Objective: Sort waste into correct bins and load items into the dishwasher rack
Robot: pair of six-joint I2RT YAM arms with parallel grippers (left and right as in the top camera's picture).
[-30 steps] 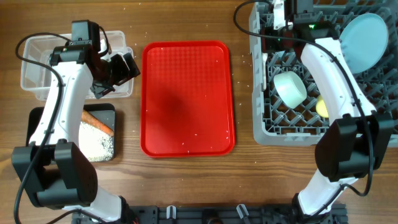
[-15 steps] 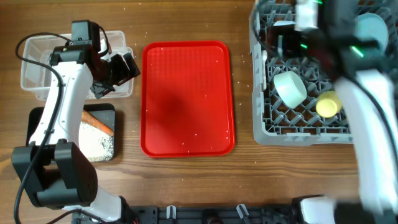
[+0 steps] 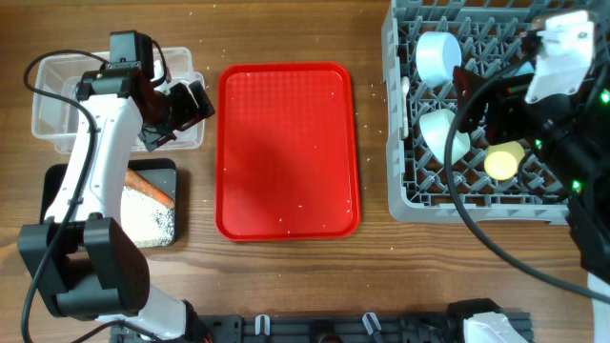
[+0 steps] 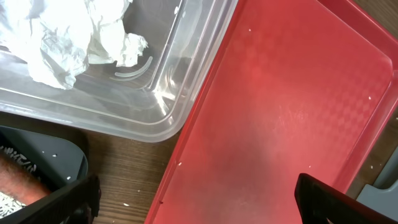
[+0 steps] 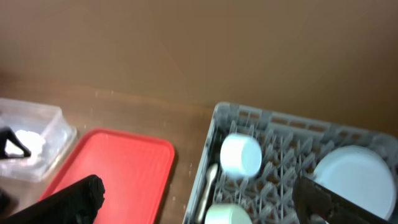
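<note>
Dishwasher rack (image 3: 396,186) sits at the bench's far right corner. It holds two bowls (image 3: 438,54), a yellow cup (image 3: 505,160) and, in the right wrist view, a plate (image 5: 354,180) and what looks like a spoon (image 5: 210,179) along its left wall. The right claw (image 5: 199,186) hangs high above it, spread fully and holding nothing. The left claw (image 3: 181,103), equally wide and empty, hovers over the near right corner of the clear tub (image 3: 48,114) by the left edge, where the napkin (image 4: 62,37) lies. The black tray (image 4: 43,152), nearer the front edge, carries the carrot stick (image 3: 151,187) and rice grains (image 3: 148,221).

The risk I see is that the right arm's cable (image 3: 455,171) droops across the rack, so a careless swing could snag a peg or tip a bowl. The left claw could likewise clip the tub's rim. A few grains on the red tray (image 3: 286,143) look too fine to pinch.

From overhead the right arm hides the plate, and the right wrist view is blurred. No wrapper or brown lump can be made out.
</note>
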